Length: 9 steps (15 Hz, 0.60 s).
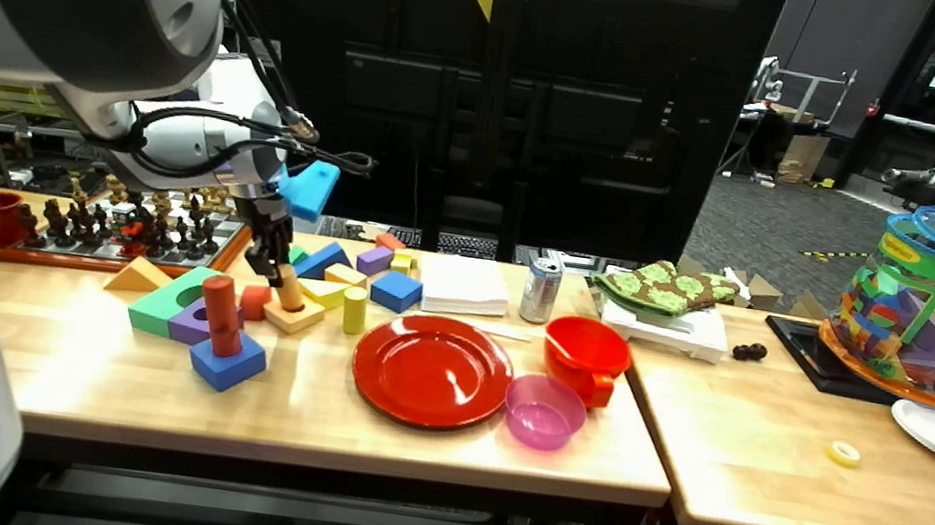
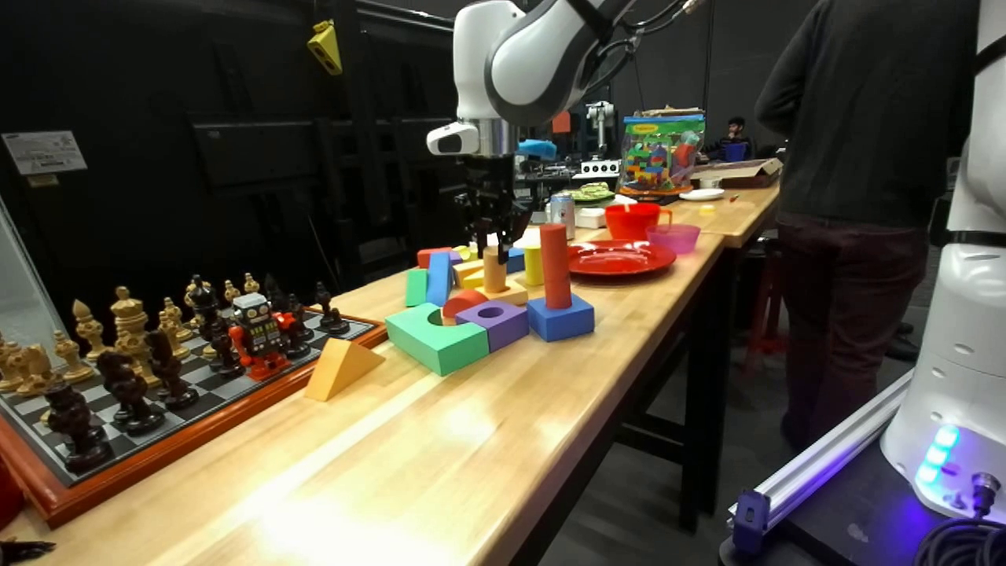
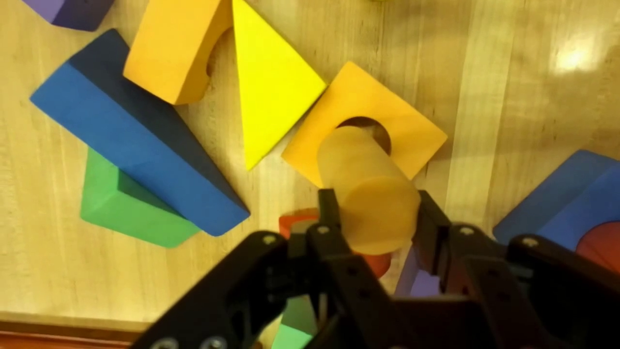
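My gripper is shut on a light orange cylinder, one finger against each side. In both exterior views the gripper points down over the blocks. The cylinder's lower end is at the round hole of a flat orange block; I cannot tell how deep it sits. A dark part of the hole shows beside it. A yellow triangle block touches that block's corner. A red curved block lies close by, partly hidden by the gripper. A red cylinder stands upright in a blue block.
Green and purple blocks lie beside the red curved block. A yellow cylinder, red plate, red cup, pink bowl and can stand farther along. A chessboard with pieces is at the other end.
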Motion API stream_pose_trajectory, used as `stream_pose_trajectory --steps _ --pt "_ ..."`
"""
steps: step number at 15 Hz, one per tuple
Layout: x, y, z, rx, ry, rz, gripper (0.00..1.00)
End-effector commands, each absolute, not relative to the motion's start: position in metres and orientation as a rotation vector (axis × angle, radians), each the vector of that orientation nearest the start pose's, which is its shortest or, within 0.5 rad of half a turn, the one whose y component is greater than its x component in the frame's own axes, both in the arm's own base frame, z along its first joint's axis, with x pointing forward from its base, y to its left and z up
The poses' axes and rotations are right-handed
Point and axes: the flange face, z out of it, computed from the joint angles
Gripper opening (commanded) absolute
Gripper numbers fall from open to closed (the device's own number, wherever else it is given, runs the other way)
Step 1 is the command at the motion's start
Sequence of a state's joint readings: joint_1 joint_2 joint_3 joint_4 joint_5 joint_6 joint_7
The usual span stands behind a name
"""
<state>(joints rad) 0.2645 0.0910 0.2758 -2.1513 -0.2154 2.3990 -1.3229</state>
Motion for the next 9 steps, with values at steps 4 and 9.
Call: stream_pose_trajectory --steps 4,9 --pt "0.466 0.285 0.386 1.598 2.438 0.192 0.15" --pt "0.454 0.283 0.395 1.589 2.407 0.226 0.15"
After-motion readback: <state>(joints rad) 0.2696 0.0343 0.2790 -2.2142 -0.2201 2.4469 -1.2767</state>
